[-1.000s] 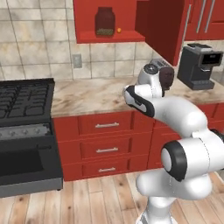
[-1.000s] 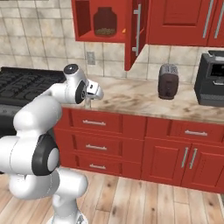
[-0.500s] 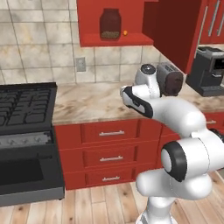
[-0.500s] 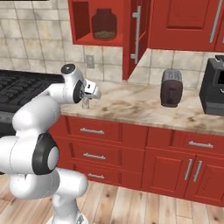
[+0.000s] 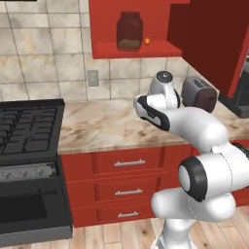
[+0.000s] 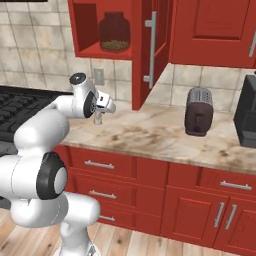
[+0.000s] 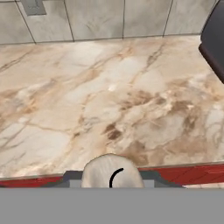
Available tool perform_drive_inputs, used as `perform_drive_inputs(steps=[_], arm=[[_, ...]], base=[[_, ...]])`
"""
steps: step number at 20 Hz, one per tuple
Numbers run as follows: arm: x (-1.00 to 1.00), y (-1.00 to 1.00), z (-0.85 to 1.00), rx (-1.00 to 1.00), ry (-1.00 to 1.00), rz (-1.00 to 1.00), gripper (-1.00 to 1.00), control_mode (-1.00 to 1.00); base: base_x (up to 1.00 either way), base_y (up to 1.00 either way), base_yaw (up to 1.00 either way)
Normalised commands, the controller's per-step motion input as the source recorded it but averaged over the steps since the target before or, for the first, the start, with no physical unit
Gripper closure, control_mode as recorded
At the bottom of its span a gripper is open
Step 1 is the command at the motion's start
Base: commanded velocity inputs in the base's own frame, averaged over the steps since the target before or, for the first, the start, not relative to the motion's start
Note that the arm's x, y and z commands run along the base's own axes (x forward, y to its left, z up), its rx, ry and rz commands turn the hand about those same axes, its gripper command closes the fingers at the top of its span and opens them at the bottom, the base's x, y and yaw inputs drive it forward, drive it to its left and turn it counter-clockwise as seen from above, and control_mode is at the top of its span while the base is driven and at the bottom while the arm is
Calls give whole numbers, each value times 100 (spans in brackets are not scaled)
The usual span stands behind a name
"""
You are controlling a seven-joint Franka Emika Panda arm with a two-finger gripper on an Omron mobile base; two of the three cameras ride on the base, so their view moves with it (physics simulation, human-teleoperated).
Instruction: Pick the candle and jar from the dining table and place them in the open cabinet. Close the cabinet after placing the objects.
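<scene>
- Candle (image 6: 98, 120) first: it hangs upright under the hand, a small pale cylinder pointing down at the marble counter (image 6: 160, 137). In the hand view its rounded pale top (image 7: 113, 171) sits right at the bottom, between the finger tips.
- Farthest left, the black stove (image 5: 29, 126) is well clear of the action.
- Next along, the gripper (image 6: 99, 115) is clamped on the candle by the look of it, hovering above the counter's front part. The fingers themselves show on either side of the candle.
- Now the relation that matters. In the right base view the open cabinet (image 6: 84, 30) lies above the hand and a touch to its right, so the way in is up and forward toward the wall.
- 1 of 2 is done: the jar (image 6: 114, 31) stands on the shelf, roughly mid-opening. From the left base view it (image 5: 129, 30) has bare shelf on both sides, with a tiny orange thing (image 5: 147, 41) just to its right.
- My read: the candle's long axis is vertical and should stay so, going in beside the jar, not behind it.
- Further right, the cabinet door (image 6: 161, 30) hangs swung out, its silver handle (image 6: 151, 50) facing away from the arm. It stands near the hand's right, so a wide lift could clip it.
- Far right, the toaster (image 6: 198, 111) plays no part.
</scene>
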Motion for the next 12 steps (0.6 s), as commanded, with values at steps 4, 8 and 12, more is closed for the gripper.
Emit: perform_drive_inputs(steps=[4,8,12], arm=[[0,0,0,0,0,0,100,100],[0,0,0,0,0,0,100,100],[0,0,0,0,0,0,100,100]], base=[[40,-13,4],[34,-13,4],[42,-16,4]])
